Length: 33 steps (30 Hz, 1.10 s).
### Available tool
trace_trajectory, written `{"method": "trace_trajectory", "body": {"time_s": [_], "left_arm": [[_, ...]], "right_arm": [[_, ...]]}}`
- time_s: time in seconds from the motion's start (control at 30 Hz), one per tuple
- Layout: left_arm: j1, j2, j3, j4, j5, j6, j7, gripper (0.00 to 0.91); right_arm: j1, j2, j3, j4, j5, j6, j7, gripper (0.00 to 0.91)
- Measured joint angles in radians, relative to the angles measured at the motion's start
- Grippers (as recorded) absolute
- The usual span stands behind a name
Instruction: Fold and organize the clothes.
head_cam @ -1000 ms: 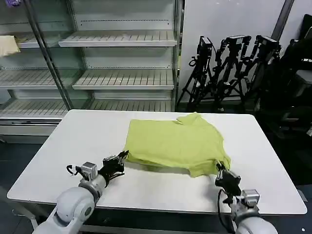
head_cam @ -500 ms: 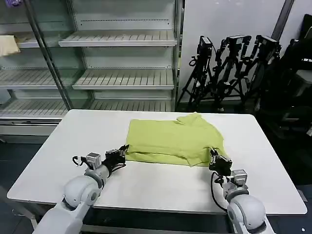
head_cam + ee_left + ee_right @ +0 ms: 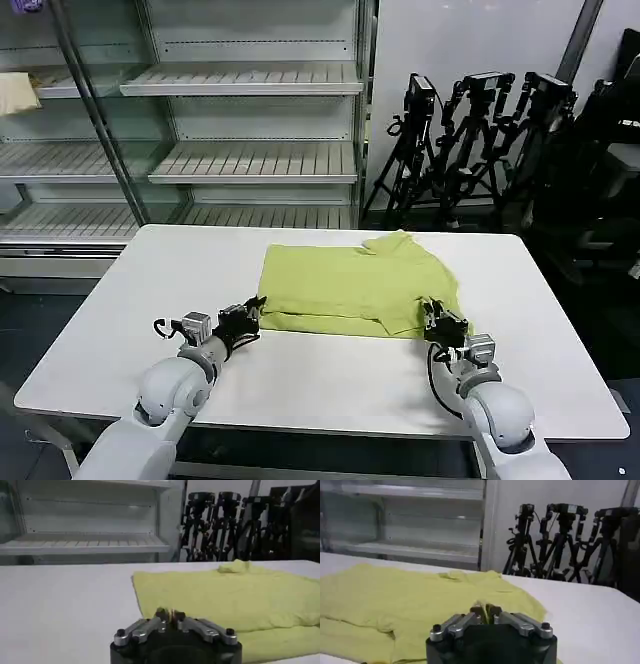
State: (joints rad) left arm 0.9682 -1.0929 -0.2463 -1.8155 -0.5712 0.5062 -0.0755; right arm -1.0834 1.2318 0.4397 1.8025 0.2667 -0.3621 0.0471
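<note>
Lying partly folded on the surface [image 3: 120, 320], the T-shirt [image 3: 350, 285] needs further folds, both the left claw [image 3: 243, 318] and right claw [image 3: 436, 318] pinching its near edge.

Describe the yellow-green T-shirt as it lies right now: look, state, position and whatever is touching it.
The T-shirt is lime yellow-green, of soft thin fabric, lying flat and partly folded on the white table, its near edge doubled into layers and a small bunched part at its far edge. The left gripper is shut on its near left corner, and the right gripper is shut on its near right corner. Both sit low at the table.
</note>
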Motion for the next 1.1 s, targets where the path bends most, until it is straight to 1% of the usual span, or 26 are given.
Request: {"method": "trace_trajectory", "body": {"time_s": [0.13, 0.33, 0.53, 0.77, 0.8, 0.83, 0.87, 0.9, 0.93, 0.97, 1.1], "left_arm": [[0.017, 0.014, -0.005, -0.015, 0.03, -0.038, 0.009, 0.907], [0.085, 0.052, -0.019, -0.101, 0.066, -0.051, 0.001, 0.907], [0.128, 0.062, -0.008, -0.146, 0.081, -0.027, -0.005, 0.907], [0.114, 0.053, 0.007, -0.125, 0.039, 0.018, -0.026, 0.907], [0.109, 0.052, 0.009, -0.12, 0.033, 0.023, -0.03, 0.907], [0.103, 0.05, 0.012, -0.114, 0.025, 0.027, -0.033, 0.907], [0.098, 0.049, 0.015, -0.107, 0.017, 0.031, -0.035, 0.907], [0.093, 0.049, 0.017, -0.1, 0.01, 0.035, -0.038, 0.907], [0.086, 0.049, 0.02, -0.092, 0.004, 0.038, -0.04, 0.484], [0.079, 0.048, 0.023, -0.085, 0.0, 0.041, -0.042, 0.01], [0.058, 0.045, 0.034, -0.057, -0.018, 0.051, -0.053, 0.01]], "right_arm": [[-0.032, -0.005, 0.024, 0.031, 0.0, 0.001, 0.02, 0.907], [-0.131, -0.02, 0.074, 0.117, 0.01, -0.019, 0.048, 0.907], [-0.192, -0.02, 0.1, 0.153, 0.019, -0.051, 0.059, 0.907], [-0.218, -0.027, 0.108, 0.161, 0.021, -0.086, 0.063, 0.907], [-0.219, -0.029, 0.108, 0.161, 0.023, -0.09, 0.064, 0.705], [-0.22, -0.031, 0.108, 0.16, 0.025, -0.094, 0.066, 0.484], [-0.221, -0.032, 0.108, 0.158, 0.027, -0.096, 0.068, 0.081], [-0.222, -0.033, 0.108, 0.157, 0.029, -0.099, 0.069, 0.0], [-0.222, -0.033, 0.107, 0.155, 0.032, -0.101, 0.07, 0.0], [-0.222, -0.034, 0.106, 0.153, 0.035, -0.103, 0.069, 0.0], [-0.222, -0.031, 0.103, 0.147, 0.045, -0.108, 0.068, 0.0]]}}
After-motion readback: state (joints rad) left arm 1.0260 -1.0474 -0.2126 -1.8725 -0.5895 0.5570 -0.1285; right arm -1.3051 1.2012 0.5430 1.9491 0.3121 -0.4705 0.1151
